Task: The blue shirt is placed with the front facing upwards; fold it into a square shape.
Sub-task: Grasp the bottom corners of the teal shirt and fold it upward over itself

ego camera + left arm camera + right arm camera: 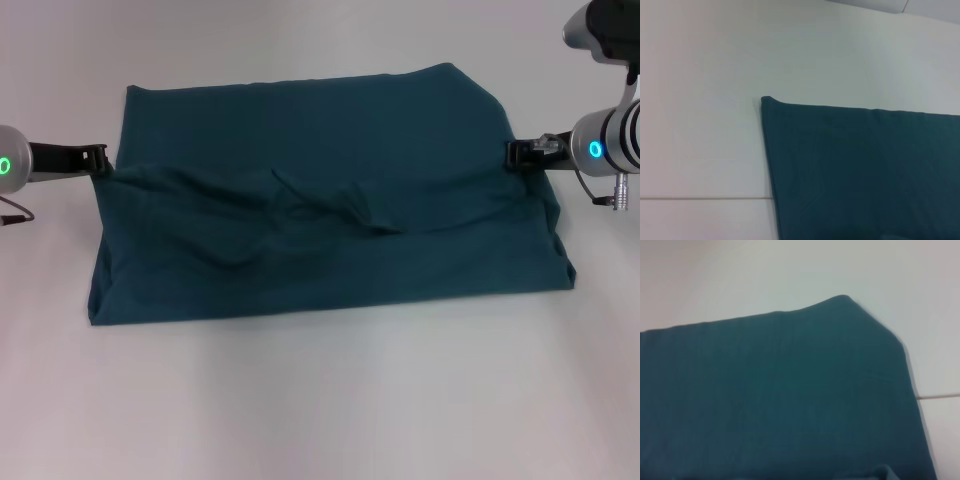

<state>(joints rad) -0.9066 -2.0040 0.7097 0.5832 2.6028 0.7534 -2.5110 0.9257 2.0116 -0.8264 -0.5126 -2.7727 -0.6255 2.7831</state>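
Head view: blue shirt (pixel 330 195) centre of counter (pixel 320 400), already folded; left claw (pixel 97 158) and right claw (pixel 518 152) at its side edges, both gripping the cloth. Wrist views: shirt corners only. You risk dragging the rumpled middle fold crooked.

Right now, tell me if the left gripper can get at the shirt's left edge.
Yes. The left gripper sits right at the left edge of the blue shirt, on the white table, with nothing between them. It already grips the cloth.
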